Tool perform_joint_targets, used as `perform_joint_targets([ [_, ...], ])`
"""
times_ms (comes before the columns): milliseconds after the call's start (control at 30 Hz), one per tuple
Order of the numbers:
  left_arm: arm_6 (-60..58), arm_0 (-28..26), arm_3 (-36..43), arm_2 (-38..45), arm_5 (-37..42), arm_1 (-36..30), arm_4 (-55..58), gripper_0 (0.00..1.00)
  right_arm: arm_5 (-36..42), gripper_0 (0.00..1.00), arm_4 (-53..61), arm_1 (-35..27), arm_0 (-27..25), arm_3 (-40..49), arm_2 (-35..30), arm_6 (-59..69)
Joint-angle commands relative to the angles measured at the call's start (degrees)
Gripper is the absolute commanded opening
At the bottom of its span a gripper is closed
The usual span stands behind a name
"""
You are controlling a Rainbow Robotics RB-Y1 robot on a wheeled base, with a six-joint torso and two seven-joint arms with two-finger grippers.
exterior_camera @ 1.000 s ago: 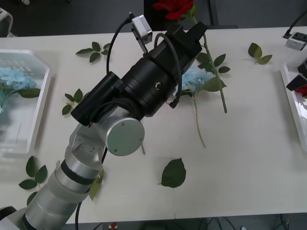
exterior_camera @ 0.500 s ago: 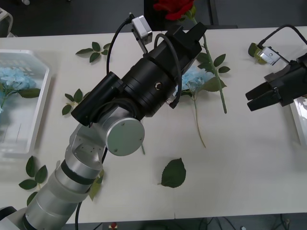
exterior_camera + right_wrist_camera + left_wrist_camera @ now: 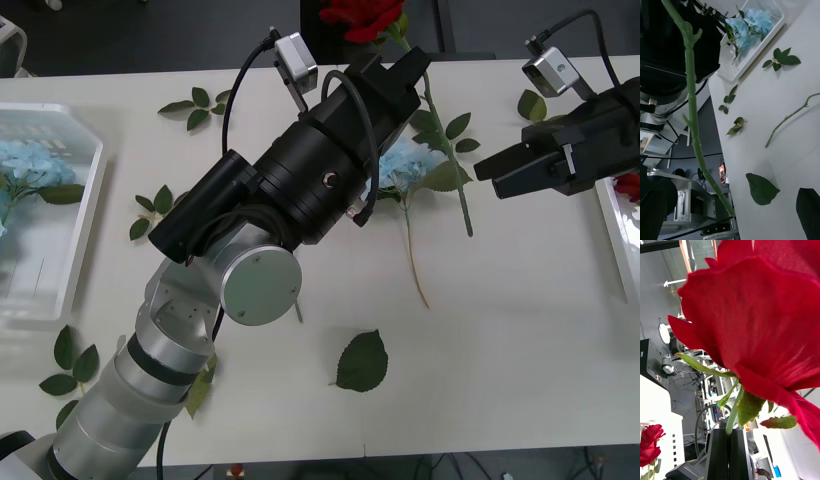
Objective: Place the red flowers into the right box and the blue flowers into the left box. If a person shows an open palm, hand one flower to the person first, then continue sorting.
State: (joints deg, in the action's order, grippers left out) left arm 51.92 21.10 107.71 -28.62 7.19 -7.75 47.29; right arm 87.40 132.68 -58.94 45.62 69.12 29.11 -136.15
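My left gripper (image 3: 397,72) is raised over the table's far side and shut on a red flower; the stem is clamped between its fingers (image 3: 720,453). The bloom (image 3: 360,14) sits above them and the long stem (image 3: 455,170) hangs down. My right gripper (image 3: 482,170) is open, its tips just right of that stem (image 3: 690,108), not touching it. A blue flower (image 3: 408,162) lies on the table, partly hidden by my left arm. The left box (image 3: 88,215) holds blue flowers (image 3: 35,165). The right box (image 3: 612,225) shows a red bloom (image 3: 630,185).
Loose leaf sprigs lie about the table: one large leaf (image 3: 362,362) near the front, others at the back left (image 3: 195,103), back right (image 3: 540,108) and front left (image 3: 70,365). My left arm's bulk (image 3: 290,190) covers the table's middle.
My right gripper has swung out from the right box, moving left and up until its tips are beside the held rose's stem. The left arm and its rose have not moved.
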Motion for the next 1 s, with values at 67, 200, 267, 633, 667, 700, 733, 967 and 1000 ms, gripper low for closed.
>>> perform_joint_targets([
  [67, 2.66, -0.62, 0.93, -0.47, -0.77, 1.59, 0.43, 0.0, -0.3, 1.0, 0.3, 2.42, -0.27, 4.53, -1.6, 2.65],
  [200, 2.66, -0.62, 0.93, -0.47, -0.77, 1.59, 0.43, 0.0, -1.18, 1.0, -2.34, 3.13, -0.62, 7.17, -1.69, 3.26],
  [267, 2.66, -0.62, 0.93, -0.47, -0.77, 1.59, 0.43, 0.0, -1.97, 0.96, -2.95, 3.39, -0.89, 7.78, -1.6, 3.79],
  [633, 2.66, -0.62, 0.93, -0.47, -0.77, 1.59, 0.43, 0.0, -3.11, 0.0, -6.12, 4.71, -0.89, 7.96, -0.9, 5.72],
  [667, 2.66, -0.62, 0.93, -0.47, -0.77, 1.59, 0.43, 0.0, -3.11, 0.0, -6.29, 4.71, -0.89, 7.96, -0.9, 5.72],
  [700, 2.66, -0.62, 0.93, -0.47, -0.77, 1.59, 0.43, 0.0, -3.11, 0.0, -6.38, 4.71, -0.89, 7.96, -0.9, 5.9],
  [733, 2.66, -0.62, 0.93, -0.47, -0.77, 1.59, 0.43, 0.0, -3.02, 0.0, -6.47, 4.71, -0.89, 7.96, -0.9, 5.9],
  [967, 2.66, -0.62, 0.93, -0.47, -0.77, 1.59, 0.43, 0.0, -3.2, 0.0, -7.0, 4.62, -0.89, 7.96, -0.9, 6.25],
  [1000, 2.66, -0.62, 0.93, -0.47, -0.77, 1.59, 0.43, 0.0, -3.2, 0.0, -7.17, 4.62, -0.89, 7.96, -0.9, 6.34],
])
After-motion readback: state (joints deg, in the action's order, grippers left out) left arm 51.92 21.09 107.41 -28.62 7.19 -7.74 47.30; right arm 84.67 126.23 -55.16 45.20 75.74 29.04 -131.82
